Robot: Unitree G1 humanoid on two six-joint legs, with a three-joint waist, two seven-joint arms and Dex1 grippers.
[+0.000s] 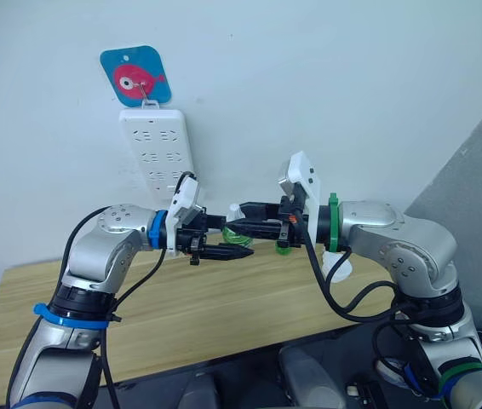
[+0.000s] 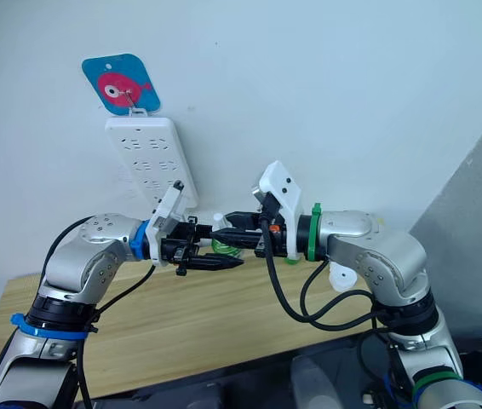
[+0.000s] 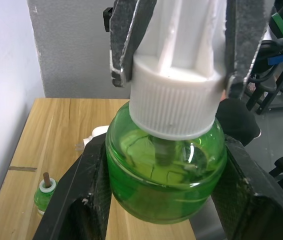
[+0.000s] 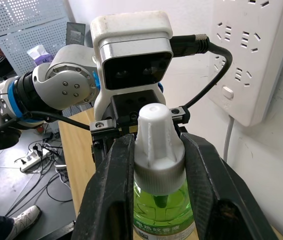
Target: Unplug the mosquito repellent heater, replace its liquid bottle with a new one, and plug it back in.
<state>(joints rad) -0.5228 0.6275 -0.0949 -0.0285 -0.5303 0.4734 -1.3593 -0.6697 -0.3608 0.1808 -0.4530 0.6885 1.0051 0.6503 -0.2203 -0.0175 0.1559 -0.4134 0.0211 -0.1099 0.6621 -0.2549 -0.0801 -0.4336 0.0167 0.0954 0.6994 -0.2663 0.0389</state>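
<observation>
A green liquid bottle [image 3: 164,175] with a ribbed white cap [image 4: 157,142] hangs above the table between both arms. My left gripper [image 1: 234,247] is shut on its green body. Shut on the white cap is my right gripper [image 1: 245,225], reaching in from the opposite side. A second small green bottle [image 3: 45,194], uncapped with a brown wick, stands on the table. Behind my right forearm a white rounded piece, the mosquito repellent heater [image 1: 341,267], lies on the table, partly hidden.
A long white power strip [image 1: 156,149] hangs on the wall from a hook on a blue fish sticker [image 1: 134,75], just above and behind my left gripper. The wooden table [image 1: 224,315] runs below both arms. Black cables loop under each forearm.
</observation>
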